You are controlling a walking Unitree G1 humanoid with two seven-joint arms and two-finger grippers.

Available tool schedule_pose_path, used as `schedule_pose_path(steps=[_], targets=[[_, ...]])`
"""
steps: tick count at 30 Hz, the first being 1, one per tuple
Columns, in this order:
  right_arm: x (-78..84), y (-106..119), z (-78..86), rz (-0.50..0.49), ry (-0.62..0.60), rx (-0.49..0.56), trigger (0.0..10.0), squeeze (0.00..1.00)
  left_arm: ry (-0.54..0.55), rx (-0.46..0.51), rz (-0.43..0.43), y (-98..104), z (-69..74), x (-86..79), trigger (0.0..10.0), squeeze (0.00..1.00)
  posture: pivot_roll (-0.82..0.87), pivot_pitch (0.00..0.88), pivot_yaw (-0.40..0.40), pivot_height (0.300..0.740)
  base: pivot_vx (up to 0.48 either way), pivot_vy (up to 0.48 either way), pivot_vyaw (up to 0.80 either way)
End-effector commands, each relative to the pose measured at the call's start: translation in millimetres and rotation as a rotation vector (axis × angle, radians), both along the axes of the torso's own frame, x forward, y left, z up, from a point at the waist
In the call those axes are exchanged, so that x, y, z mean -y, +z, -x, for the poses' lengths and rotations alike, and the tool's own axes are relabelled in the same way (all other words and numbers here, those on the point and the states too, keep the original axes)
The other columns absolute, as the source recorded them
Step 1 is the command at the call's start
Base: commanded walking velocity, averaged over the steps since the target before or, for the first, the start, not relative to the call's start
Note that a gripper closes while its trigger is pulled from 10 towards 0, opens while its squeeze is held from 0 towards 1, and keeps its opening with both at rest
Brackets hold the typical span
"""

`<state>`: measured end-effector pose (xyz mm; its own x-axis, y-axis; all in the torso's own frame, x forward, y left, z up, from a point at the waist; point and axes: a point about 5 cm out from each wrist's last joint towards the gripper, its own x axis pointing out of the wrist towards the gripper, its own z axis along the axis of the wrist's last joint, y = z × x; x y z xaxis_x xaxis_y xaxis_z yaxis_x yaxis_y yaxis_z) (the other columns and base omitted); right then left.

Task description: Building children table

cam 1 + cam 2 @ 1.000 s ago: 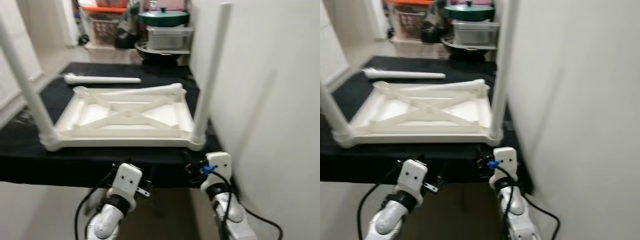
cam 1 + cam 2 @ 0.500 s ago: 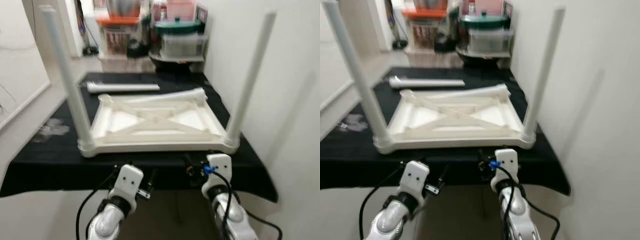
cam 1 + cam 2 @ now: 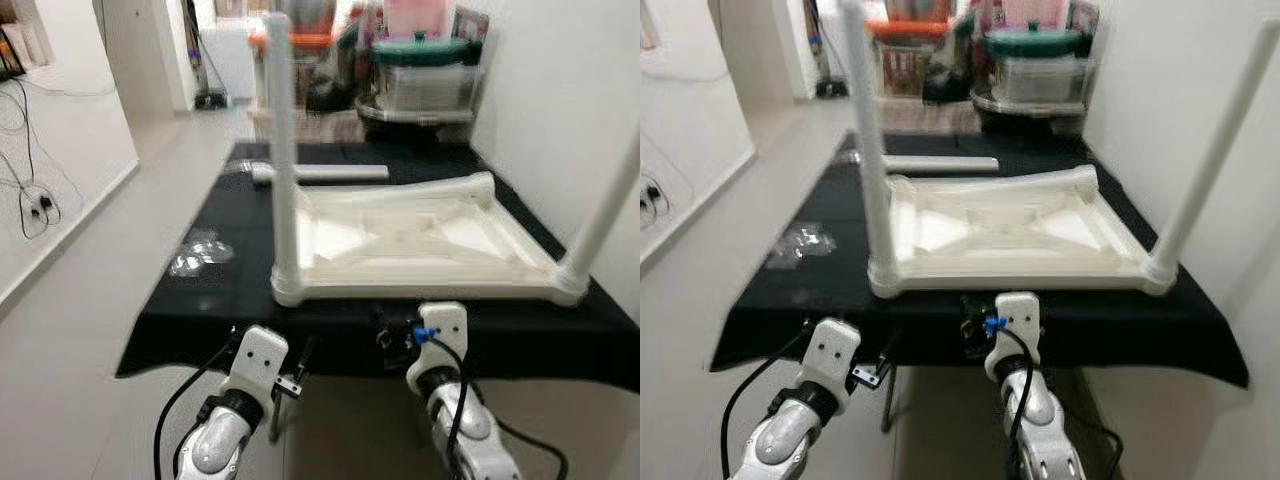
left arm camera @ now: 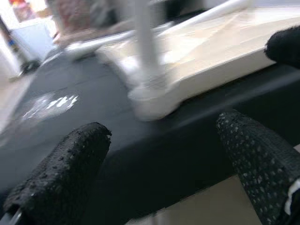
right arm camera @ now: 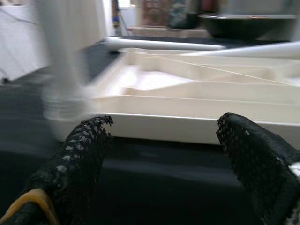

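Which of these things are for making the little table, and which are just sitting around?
For the table:
upside-down white tabletop
two legs standing up in it
loose leg lying across it
loose leg on the black cloth

Just sitting around:
green-lidded pot
clear storage box
orange-lidded crate
shiny plastic scrap

Head eyes look down (wrists low) at tabletop (image 3: 420, 240).

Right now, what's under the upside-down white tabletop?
The tabletop lies on a black cloth covering a raised surface. What the cloth covers cannot be seen. A loose leg lies on the cloth behind the tabletop.
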<state>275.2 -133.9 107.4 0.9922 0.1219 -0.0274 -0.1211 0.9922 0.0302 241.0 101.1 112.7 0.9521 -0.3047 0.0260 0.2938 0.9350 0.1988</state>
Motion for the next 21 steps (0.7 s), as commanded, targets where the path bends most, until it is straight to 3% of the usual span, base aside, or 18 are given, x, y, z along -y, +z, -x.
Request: schedule_pose_path(steps=[1,14,21], targets=[[-2.3,2.3,-0.6,-0.009,0.008,0.004,10.0,0.0,0.008,-0.013,-0.014,-2.2,0.1,-3.5,10.0,0.0,0.05,0.01,-0.063,0.74,0.0,0.442,0.0],[-1.2,3.0,-0.3,-0.021,0.01,0.003,10.0,0.0,0.016,-0.009,-0.005,-1.3,0.4,-3.9,10.0,0.0,0.05,0.014,-0.066,0.74,0.303,0.354,0.0],[-1.5,3.9,0.3,-0.031,0.009,0.01,10.0,0.0,0.023,-0.014,-0.006,-1.6,0.2,-5.2,10.0,0.0,0.05,0.014,-0.059,0.74,0.0,0.456,0.0]])
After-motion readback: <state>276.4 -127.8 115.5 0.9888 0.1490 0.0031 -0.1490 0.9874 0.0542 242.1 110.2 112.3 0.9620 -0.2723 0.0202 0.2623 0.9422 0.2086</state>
